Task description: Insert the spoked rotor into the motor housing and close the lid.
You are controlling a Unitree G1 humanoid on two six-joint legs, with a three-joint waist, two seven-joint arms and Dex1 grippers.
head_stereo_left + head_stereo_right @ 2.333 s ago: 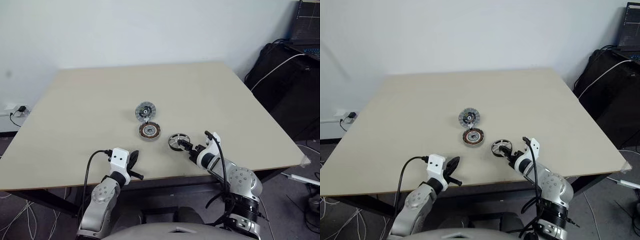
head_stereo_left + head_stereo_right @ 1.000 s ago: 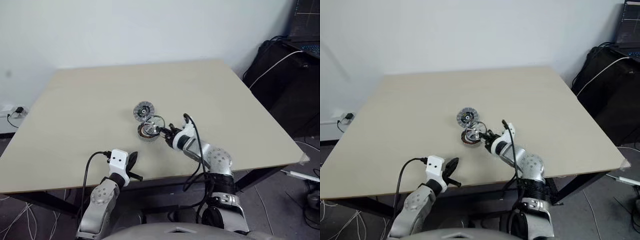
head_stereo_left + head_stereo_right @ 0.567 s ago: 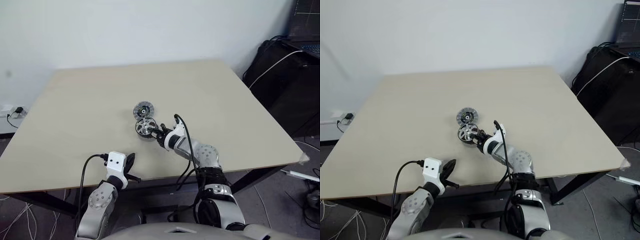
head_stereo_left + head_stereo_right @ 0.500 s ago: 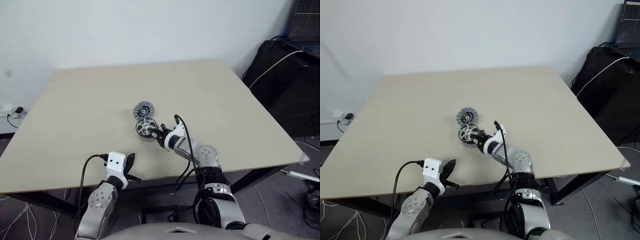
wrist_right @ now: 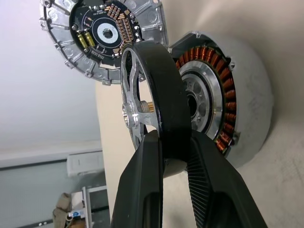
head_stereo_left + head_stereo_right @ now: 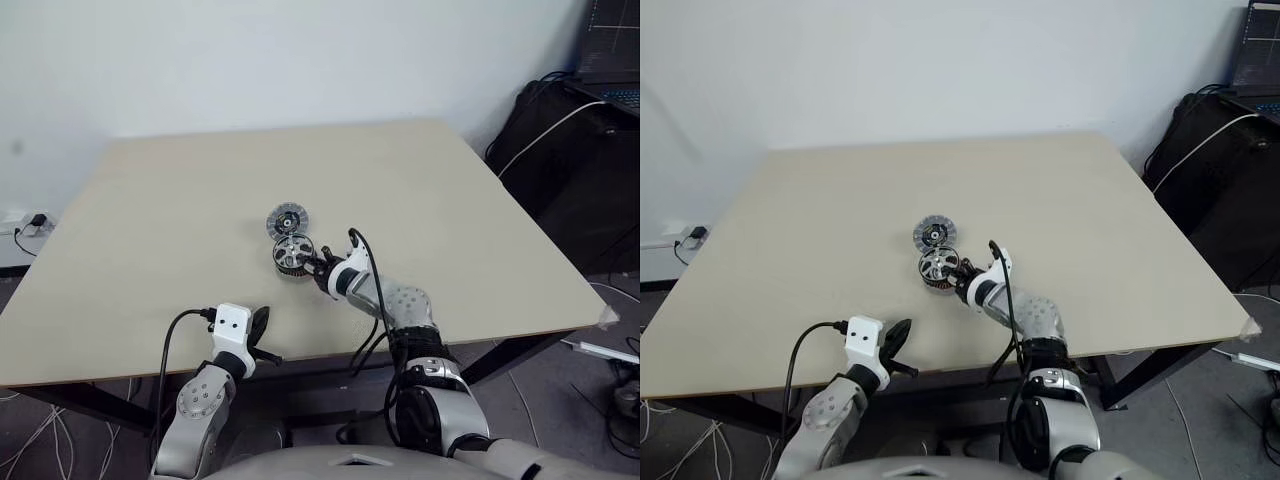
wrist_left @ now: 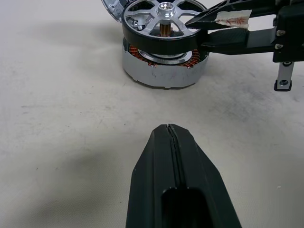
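Copper-brown windings ringed the motor housing (image 7: 165, 66), which sat flat near the middle of the pale, faintly scuffed wooden table (image 6: 180, 200), silvery wall outside and a bright hub within. Held the spoked rotor (image 5: 151, 107) directly over that housing, pinched by its black rim between the two black fingers of the right gripper (image 5: 175, 161); jaws clamped on the rim, one finger on the spoked face, the other on the face toward the windings. Seen from the left wrist, hovered level and just above the windings, a thin gap showing under the rim, so judged as not yet seated. Judged the step in hand as the insertion itself: rotor centred over the housing, shaft about to enter the bore.

Called next, by that reading, for a straight push down along the shaft axis, with the rim kept parallel to the housing top, then a release. Risked a jam or a sideways snap if tilted, since a wound stator of this kind tends to pull a rotor in unevenly.

Lay the lid (image 5: 102, 40) just beyond the housing, touching or nearly touching it, ribbed silver-grey edge around a dark round board with small copper and yellow parts facing up. Left for later: lifting and turning that disc onto the closed assembly.

Rested the left gripper (image 7: 170, 130) low over the table, well short of the housing, fingers pressed together on nothing.
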